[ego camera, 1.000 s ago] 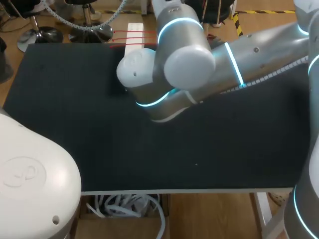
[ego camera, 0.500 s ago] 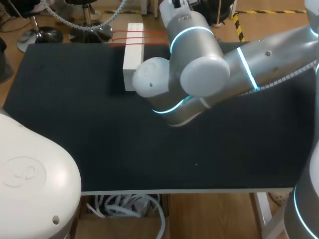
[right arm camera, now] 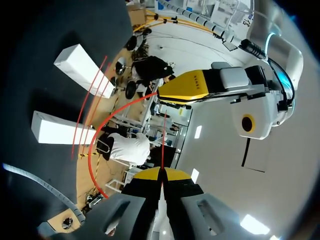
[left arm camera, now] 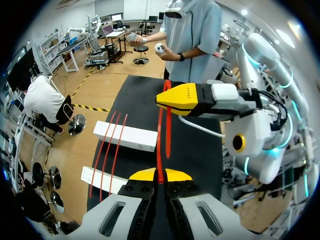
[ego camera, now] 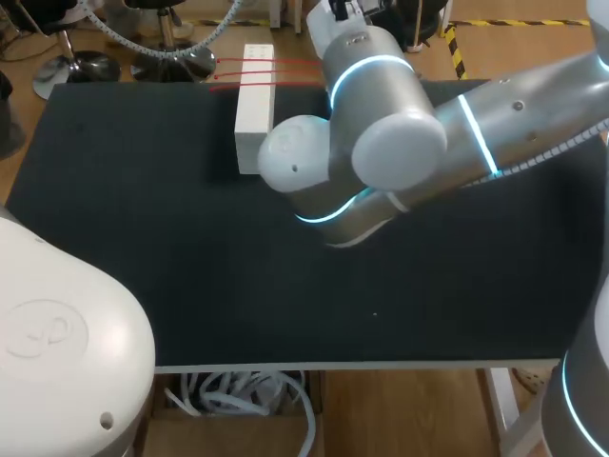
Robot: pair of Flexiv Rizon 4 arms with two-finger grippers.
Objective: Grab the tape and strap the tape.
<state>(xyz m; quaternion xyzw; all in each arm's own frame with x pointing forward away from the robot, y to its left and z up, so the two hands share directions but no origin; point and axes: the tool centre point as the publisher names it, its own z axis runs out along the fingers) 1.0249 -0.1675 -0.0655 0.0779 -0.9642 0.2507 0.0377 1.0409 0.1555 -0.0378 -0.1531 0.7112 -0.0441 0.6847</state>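
Pinching the red tape (left arm camera: pixel 159 145), the left gripper (left arm camera: pixel 160 174) is clenched; the right gripper (right arm camera: pixel 161 172) grips it too. 3 red strands (left arm camera: pixel 112 145) cross 2 white blocks (left arm camera: pixel 126 136).

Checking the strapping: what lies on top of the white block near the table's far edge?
Strands of red tape cross the far end of the white block. Its near right corner is hidden by the right arm, so that part cannot be checked.
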